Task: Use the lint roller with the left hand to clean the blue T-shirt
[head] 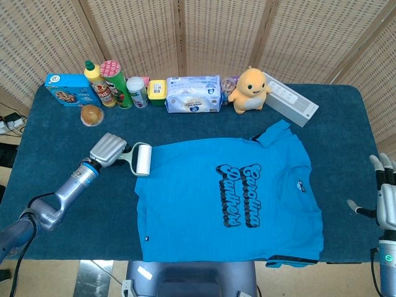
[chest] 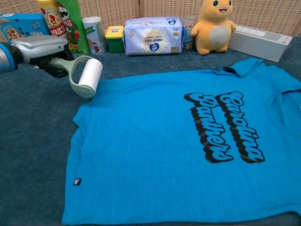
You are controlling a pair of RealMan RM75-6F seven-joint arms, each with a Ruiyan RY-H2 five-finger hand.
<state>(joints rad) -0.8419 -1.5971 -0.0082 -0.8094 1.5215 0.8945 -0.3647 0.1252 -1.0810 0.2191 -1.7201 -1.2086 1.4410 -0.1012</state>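
Behind the one blue T-shirt stand one cookie box, one green-capped yellow bottle, one crisp tube, one small can, one yellow-lidded tub, one tissue pack, one plush toy, one white box and perhaps one bun. One lint roller is held in the left hand just beside the shirt.

- A big table is covered with a dark blue cloth that looks soft and fuzzy.
- Behind the table stands a folding screen made of woven tan straw, with light wooden posts between its panels.
- The screen runs all along the back and bends in at both sides.
- Under the front edge of the table there is a pale floor, shiny in spots.
- Some cables lie on the floor by the far left side.
- The light is bright and even, with only soft shadows.
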